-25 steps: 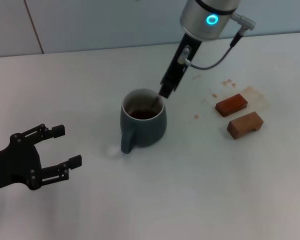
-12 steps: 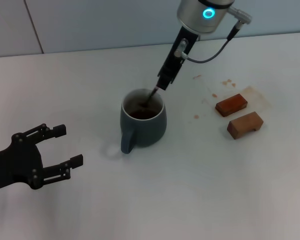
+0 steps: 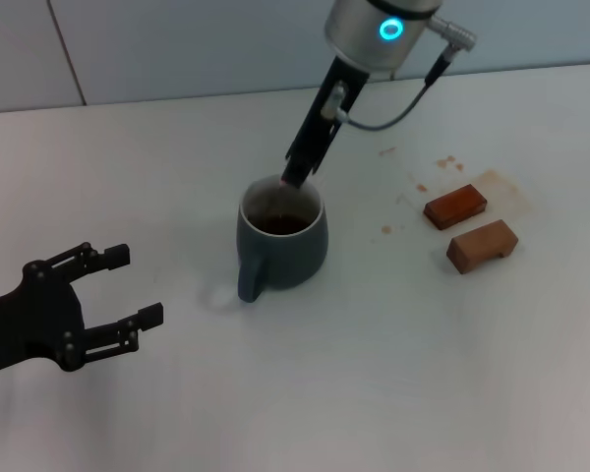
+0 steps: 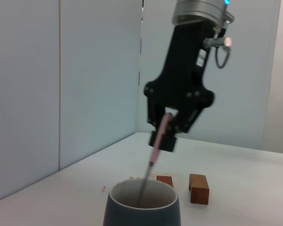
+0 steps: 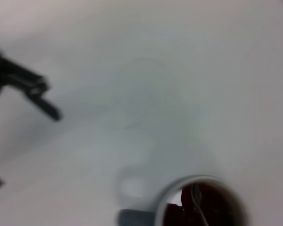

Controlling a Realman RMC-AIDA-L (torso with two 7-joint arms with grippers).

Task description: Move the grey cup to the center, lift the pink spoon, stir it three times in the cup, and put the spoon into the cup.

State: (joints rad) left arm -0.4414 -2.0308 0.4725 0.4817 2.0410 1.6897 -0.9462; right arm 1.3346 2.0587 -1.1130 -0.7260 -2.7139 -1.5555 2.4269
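The grey cup (image 3: 287, 248) stands mid-table with dark brown liquid inside and its handle toward me. My right gripper (image 3: 295, 177) hangs just above the cup's far rim, shut on the pink spoon (image 4: 159, 137). The spoon's metal neck slants down into the liquid, and its bowl is under the surface. The cup (image 4: 142, 211) and the right gripper (image 4: 173, 126) also show in the left wrist view. The right wrist view shows the cup's rim (image 5: 179, 186) and the spoon's neck (image 5: 196, 200) in the liquid. My left gripper (image 3: 135, 286) is open and empty, low at the left, apart from the cup.
Two brown wooden blocks (image 3: 455, 206) (image 3: 482, 244) lie to the right of the cup, with brown stains (image 3: 386, 229) on the white table around them. A wall runs along the table's far edge.
My right gripper has swung left above the cup, carrying the spoon from the cup's right side to its far rim. The left arm has stayed still.
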